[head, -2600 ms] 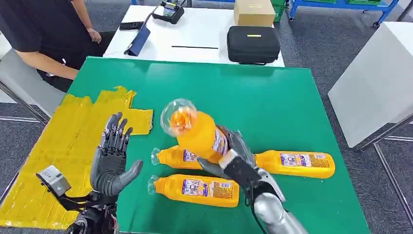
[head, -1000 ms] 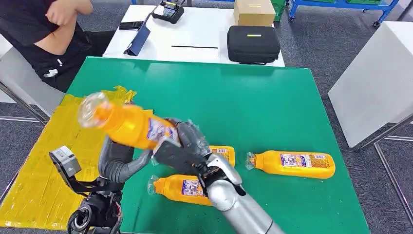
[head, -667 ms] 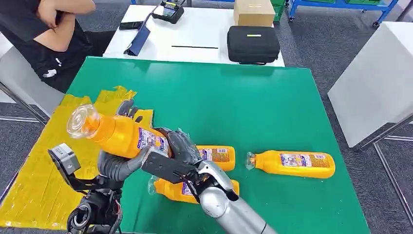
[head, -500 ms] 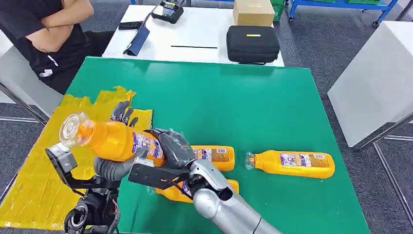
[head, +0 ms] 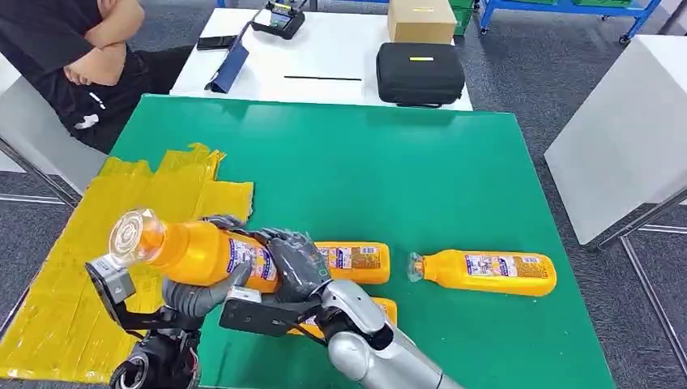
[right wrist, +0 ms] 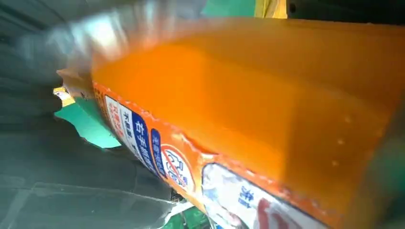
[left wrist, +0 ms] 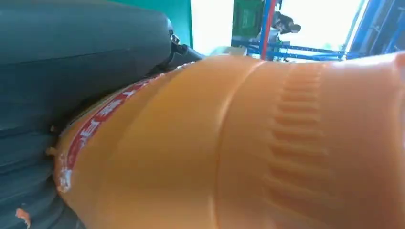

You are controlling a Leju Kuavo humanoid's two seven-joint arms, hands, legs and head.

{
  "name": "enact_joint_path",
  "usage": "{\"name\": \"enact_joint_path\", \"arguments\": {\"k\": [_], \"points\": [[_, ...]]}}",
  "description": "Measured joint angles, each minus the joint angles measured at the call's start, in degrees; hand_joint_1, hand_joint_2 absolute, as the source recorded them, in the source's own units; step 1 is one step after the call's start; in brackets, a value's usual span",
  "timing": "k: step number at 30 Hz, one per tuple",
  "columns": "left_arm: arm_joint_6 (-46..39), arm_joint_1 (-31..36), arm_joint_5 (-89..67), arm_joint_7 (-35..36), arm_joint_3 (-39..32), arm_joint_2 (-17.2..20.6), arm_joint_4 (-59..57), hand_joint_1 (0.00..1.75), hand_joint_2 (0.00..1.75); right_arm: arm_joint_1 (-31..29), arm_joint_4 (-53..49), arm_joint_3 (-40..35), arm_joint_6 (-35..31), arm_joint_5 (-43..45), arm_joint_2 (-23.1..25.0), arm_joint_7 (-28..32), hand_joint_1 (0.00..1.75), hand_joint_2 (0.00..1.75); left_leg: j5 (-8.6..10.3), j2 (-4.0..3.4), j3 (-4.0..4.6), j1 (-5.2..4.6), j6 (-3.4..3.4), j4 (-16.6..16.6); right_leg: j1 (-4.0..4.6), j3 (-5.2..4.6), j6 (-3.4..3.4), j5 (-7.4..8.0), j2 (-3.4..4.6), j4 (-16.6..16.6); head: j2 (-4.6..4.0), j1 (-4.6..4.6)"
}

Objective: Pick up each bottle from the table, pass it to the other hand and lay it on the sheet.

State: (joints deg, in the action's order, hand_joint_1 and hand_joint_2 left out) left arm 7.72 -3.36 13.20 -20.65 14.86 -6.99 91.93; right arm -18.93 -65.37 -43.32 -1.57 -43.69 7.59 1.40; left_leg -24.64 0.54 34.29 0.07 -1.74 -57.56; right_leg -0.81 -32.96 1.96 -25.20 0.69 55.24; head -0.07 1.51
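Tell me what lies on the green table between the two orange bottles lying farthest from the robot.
Nothing: in the head view, bare green table separates the left orange bottle from the right orange bottle.

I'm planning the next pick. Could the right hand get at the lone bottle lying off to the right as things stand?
Probably not yet: the right hand grips the raised bottle together with the left hand. Once it lets go, the way looks free, since bare green table surrounds the lone bottle.

I see a green table (head: 454, 162) carrying a yellow sheet (head: 97, 235) along its left side. Right of the sheet lie three orange bottles: one (head: 356, 261) nearest it, one (head: 484, 272) farther right, and one (head: 385, 308) partly hidden below.
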Motion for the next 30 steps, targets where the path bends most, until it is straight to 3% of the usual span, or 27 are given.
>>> {"name": "enact_joint_path", "arguments": {"k": [12, 13, 14, 20, 25, 30], "points": [[0.15, -1.1, 0.09, -0.9, -0.15, 0.0, 0.0, 1.75, 1.75, 1.57, -1.16, 0.0, -0.33, -0.55, -0.63, 0.48, 1.75, 1.75, 0.0, 0.0, 0.0, 0.0, 0.0, 0.0, -0.01, 0.0, 0.0, 0.0, 0.01, 0.0, 0.0, 0.0], [0.13, -1.26, 0.09, -1.29, -0.15, 0.0, 0.0, 1.75, 1.75, 1.67, -1.18, 0.02, -0.63, -0.59, -0.63, 0.76, 0.02, 1.75, 0.0, -0.01, 0.0, 0.0, 0.0, 0.0, -0.01, 0.0, 0.0, 0.0, 0.01, 0.0, 0.0, 0.02], [0.13, -1.44, 0.07, -1.75, -0.15, 0.0, 0.0, 1.75, 1.75, 1.95, -1.22, 0.09, -1.37, -0.79, -0.68, 1.09, 0.0, 0.0, 0.0, 0.0, 0.0, 0.0, 0.0, 0.0, -0.01, 0.01, 0.0, 0.0, 0.0, 0.0, 0.0, 0.02], [-2.22, -3.13, -2.72, -4.68, -2.03, -0.09, 1.81, 1.75, 1.75, 8.32, -5.98, 2.08, -6.95, 1.09, -2.91, 4.07, 0.0, 0.0, -0.03, 0.09, 0.06, 0.0, 0.0, 0.01, 0.0, 0.01, 0.0, -0.02, -0.02, 0.0, 0.0, 0.0], [-12.45, -5.6, -16.1, -8.15, -6.6, -0.09, 4.85, 1.75, 1.75, 18.75, -21.73, 6.9, -9.86, 4.43, -5.0, 6.9, 0.0, 0.0, -0.09, 0.1, 0.11, 0.0, 0.06, 0.02, 0.0, -0.05, -0.03, -0.07, -0.03, 0.0, 0.0, 0.0], [-17.34, -8.93, -24.07, -9.33, -11.69, 0.5, 6.23, 1.75, 1.75, 26.65, -35.14, 11.84, -11.6, 9.85, -8.78, 11.93, 0.0, 0.0, -0.17, 0.05, 0.1, 0.0, 0.12, 0.03, -0.01, -0.03, -0.03, -0.08, 0.0, -0.01, 0.0, 0.02]]}}
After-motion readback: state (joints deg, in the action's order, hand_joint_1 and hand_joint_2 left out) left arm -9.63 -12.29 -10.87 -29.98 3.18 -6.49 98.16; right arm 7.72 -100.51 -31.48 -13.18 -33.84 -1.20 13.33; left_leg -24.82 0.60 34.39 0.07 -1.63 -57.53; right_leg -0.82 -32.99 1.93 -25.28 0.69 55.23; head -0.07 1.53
